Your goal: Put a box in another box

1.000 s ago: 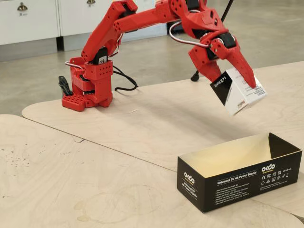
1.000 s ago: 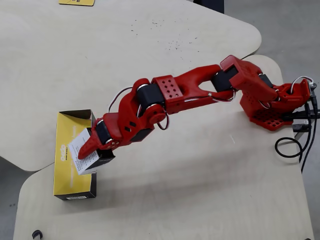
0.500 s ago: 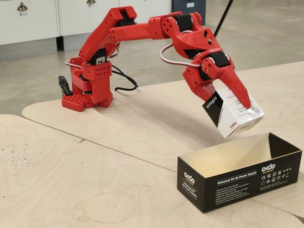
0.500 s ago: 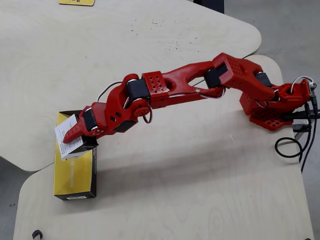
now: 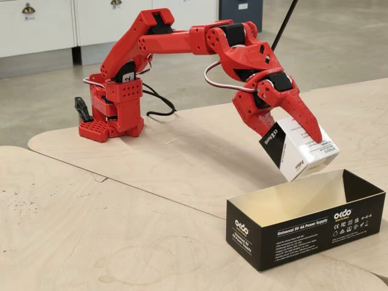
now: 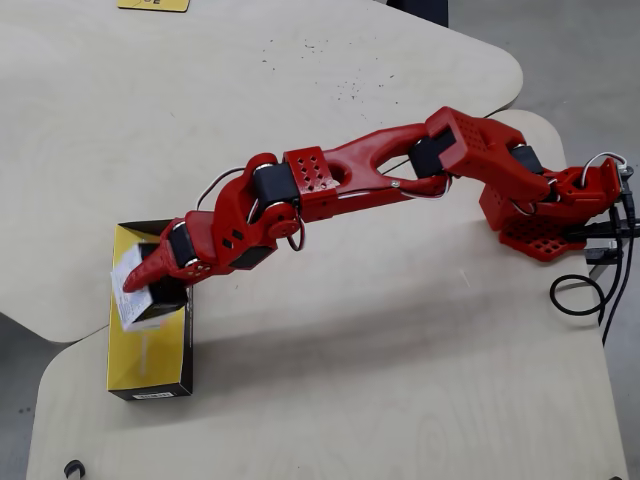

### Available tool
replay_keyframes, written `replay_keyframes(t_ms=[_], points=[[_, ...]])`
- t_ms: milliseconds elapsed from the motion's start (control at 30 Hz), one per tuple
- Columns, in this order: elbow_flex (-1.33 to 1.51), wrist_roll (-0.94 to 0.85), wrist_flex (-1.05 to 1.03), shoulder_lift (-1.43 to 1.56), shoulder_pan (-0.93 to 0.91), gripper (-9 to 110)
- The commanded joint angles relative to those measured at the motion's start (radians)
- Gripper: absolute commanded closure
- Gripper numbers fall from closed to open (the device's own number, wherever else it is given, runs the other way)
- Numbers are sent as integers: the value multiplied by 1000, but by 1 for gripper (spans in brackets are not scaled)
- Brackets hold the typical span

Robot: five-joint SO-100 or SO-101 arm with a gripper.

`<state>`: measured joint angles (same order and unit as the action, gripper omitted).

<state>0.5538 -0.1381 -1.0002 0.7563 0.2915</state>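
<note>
My red gripper (image 5: 295, 140) is shut on the small carton (image 5: 303, 153), white-sided with a black side, and holds it tilted in the air just above the long black open box (image 5: 303, 227). That box has white "Universal 5V 4A Power Supply" print and a pale inside. In the overhead view the gripper (image 6: 150, 290) and the carton (image 6: 130, 292) hang over the upper part of the long box (image 6: 150, 375), whose inside looks yellow there.
The arm's red base (image 5: 112, 106) stands at the back left of the plywood table (image 5: 121, 212), with black cables (image 6: 590, 290) beside it. The long box sits near the table's edge (image 6: 60, 335) in the overhead view. Grey floor and white cabinets lie beyond.
</note>
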Motion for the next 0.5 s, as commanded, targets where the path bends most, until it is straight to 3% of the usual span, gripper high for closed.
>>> replay_keyframes(t_ms=[0, 233, 467], points=[[-9, 3, -12, 38, 8, 66], [66, -95, -44, 133, 12, 62], [448, -426, -212, 597, 66, 64]])
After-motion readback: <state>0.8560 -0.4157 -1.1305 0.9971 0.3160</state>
